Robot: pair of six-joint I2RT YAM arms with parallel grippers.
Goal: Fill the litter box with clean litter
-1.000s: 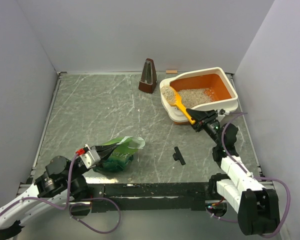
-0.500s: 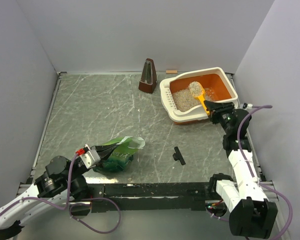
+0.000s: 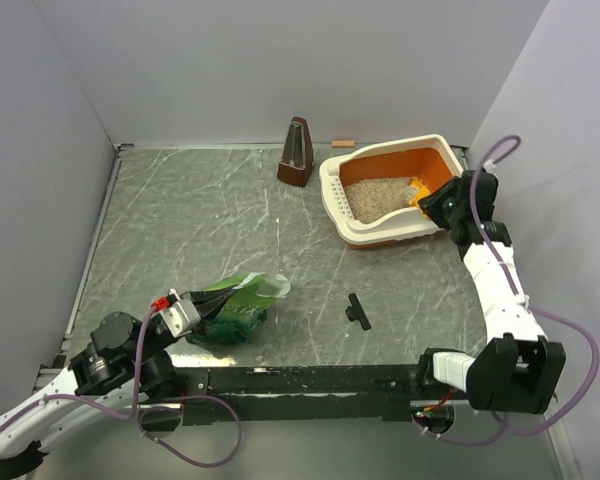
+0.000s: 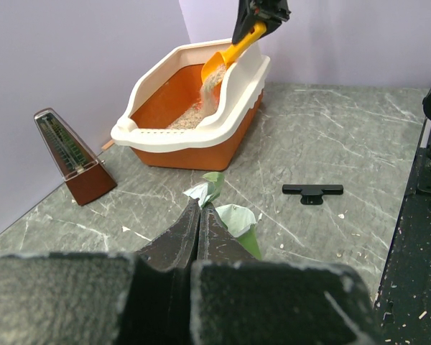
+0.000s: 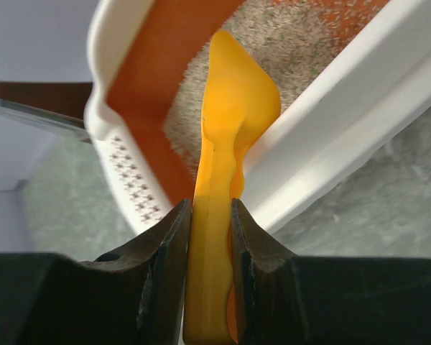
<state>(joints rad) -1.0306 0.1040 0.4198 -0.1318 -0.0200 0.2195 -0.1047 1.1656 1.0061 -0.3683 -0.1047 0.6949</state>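
The litter box (image 3: 332, 200) stands at the back right, cream outside and orange inside, with a bed of clean litter (image 3: 378, 195) covering its left half. My right gripper (image 3: 435, 205) hovers at the box's right rim, shut on the handle of an orange scoop (image 3: 417, 190). The scoop (image 4: 233, 54) tilts bowl-down over the box (image 4: 194, 136), and granules (image 4: 205, 93) trickle off it. In the right wrist view the fingers (image 5: 165, 244) clamp the scoop handle (image 5: 212, 237) above the litter (image 5: 302, 36). My left gripper (image 3: 192, 308) is shut on the crinkly green bag (image 3: 235, 305), whose edge (image 4: 205, 190) sticks out past the fingertips.
A brown metronome (image 3: 297, 152) stands left of the box, with a small wooden block (image 3: 342, 143) against the back wall. A black clip (image 3: 357, 311) lies on the grey table near the middle front. Walls close in on the left, back and right.
My right arm swung the scoop from the box's left front corner across to its right rim and tipped it over the litter. The left arm and the bag stayed still.
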